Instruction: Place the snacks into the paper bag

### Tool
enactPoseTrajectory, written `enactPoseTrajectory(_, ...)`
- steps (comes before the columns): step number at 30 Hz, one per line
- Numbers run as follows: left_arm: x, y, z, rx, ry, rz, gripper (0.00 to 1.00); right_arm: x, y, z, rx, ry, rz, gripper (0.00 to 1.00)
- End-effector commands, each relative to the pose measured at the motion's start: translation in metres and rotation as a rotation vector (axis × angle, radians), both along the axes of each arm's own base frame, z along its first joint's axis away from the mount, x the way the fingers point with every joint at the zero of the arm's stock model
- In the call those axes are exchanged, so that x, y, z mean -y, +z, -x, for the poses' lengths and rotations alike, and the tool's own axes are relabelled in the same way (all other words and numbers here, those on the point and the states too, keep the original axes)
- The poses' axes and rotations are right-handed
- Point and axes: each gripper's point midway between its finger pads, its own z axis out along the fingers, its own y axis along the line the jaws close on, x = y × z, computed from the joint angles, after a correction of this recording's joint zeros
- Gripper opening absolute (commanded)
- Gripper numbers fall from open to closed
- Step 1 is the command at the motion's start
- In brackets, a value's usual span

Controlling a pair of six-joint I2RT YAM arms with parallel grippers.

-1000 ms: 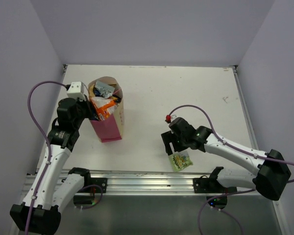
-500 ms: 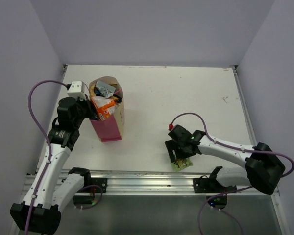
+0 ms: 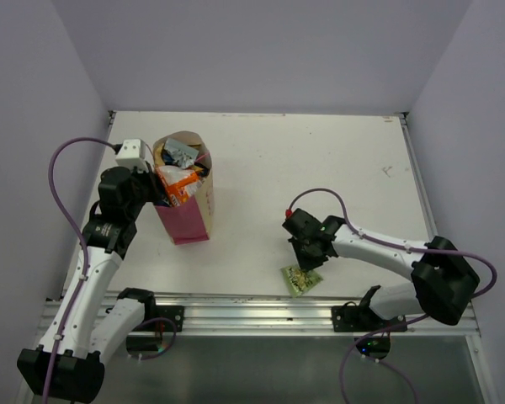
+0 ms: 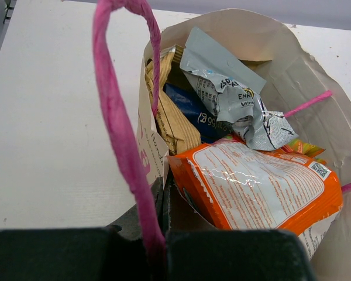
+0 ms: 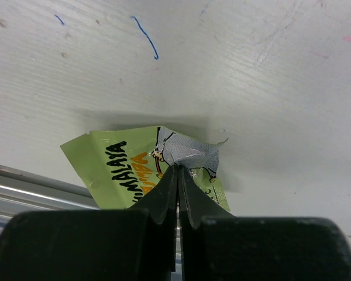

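right arm: held low, reaching out, well right of the paper bag (image 3: 185, 225)
right gripper (image 5: 178, 171): pinched closed on the green packet (image 5: 108, 167)
left gripper (image 4: 162, 198): clamped onto the paper bag rim
packet lettering: "MALAYA"

- The paper bag (image 3: 188, 220) is stuffed at the mouth. An orange pack (image 4: 257, 187) lies across it with a crumpled silver packet (image 4: 228, 88) behind, so only a slim gap shows along its right inner wall.
- The left gripper (image 3: 151, 192), clamped on the bag's left rim under a pink cord handle (image 4: 120, 134), blocks that side.
- Right of the bag, bare table (image 3: 320, 160) runs to the right gripper (image 3: 307, 257), pinching the small green packet (image 3: 303, 279).
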Motion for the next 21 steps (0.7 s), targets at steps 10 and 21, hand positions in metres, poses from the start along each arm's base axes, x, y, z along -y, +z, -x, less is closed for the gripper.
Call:
enactPoseTrajectory(10,0.002,0.003,0.001,0.000,-0.006,0.005,0.00,-0.032,0.044,-0.048,0.134,0.110,-0.010,0.00)
enactPoseTrajectory(21,-0.001,0.006,0.002,0.008,0.016,0.010,0.00,-0.136,0.242,-0.162,0.574,0.201,-0.261,0.00)
